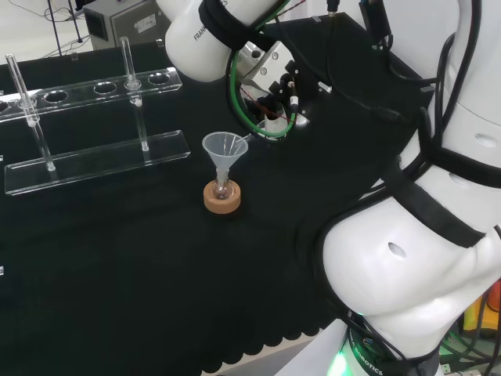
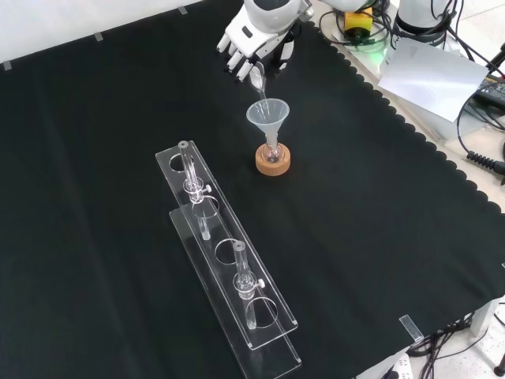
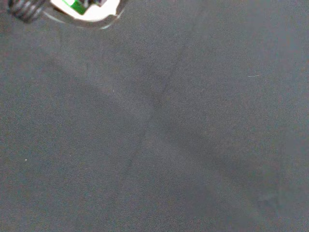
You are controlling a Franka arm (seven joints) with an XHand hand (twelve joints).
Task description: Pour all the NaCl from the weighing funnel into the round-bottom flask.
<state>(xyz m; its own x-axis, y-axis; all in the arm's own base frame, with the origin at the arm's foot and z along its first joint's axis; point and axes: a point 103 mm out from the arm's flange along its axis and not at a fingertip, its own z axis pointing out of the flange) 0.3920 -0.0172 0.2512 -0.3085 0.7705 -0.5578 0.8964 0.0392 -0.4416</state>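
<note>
In the front view the hand [image 2: 254,41], fingers curled round the weighing funnel [image 2: 256,76], tilts it at 12 o'clock above a clear funnel [image 2: 268,115] seated in the flask [image 2: 272,155] on its cork ring [image 2: 273,163], mid-desk [image 2: 379,237].

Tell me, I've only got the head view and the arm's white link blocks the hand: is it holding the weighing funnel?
Observer: Yes. In the front view the hand has its fingers curled round the weighing funnel.
Operator: Which way is its spout pointing?
Observer: Tilted down, with the tip just over the rim of the clear funnel that sits in the round-bottom flask.
Operator: Does the wrist view help?
Observer: It looks down on black cloth.
</note>
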